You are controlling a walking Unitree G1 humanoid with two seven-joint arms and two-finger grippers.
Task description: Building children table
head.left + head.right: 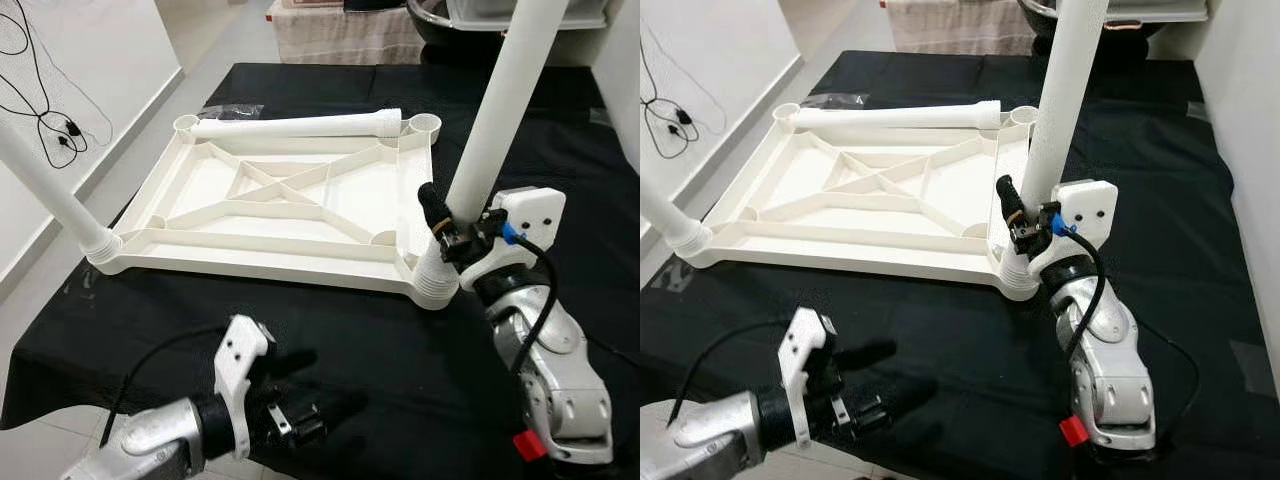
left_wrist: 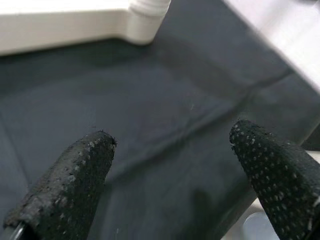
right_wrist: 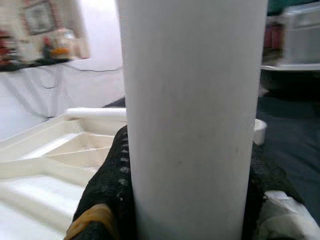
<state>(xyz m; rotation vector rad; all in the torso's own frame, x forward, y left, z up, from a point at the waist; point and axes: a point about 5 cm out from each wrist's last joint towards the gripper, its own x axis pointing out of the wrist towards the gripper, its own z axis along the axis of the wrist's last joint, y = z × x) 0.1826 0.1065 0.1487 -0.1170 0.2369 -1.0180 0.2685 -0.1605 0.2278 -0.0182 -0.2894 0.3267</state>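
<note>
The right gripper (image 1: 452, 232) has its fingers clamped on the upright leg (image 1: 500, 110), seating it in the upturned tabletop's (image 1: 280, 190) near corner socket; the left gripper (image 1: 300, 395) waits low, fingers apart, over the black-draped table (image 1: 330, 340).

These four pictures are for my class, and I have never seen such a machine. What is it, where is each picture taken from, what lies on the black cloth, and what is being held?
It is a walking humanoid robot with two silver arms. The two wide pictures come from cameras in its head, looking down; the two close ones come from a camera on each wrist. On the black cloth lies a white plastic tabletop, upside down, with one loose leg resting across it. Two legs already stand in its near corners. The right gripper has its jaws shut around the near right leg, just above its socket. The left gripper hovers open over the cloth, holding nothing.
</note>
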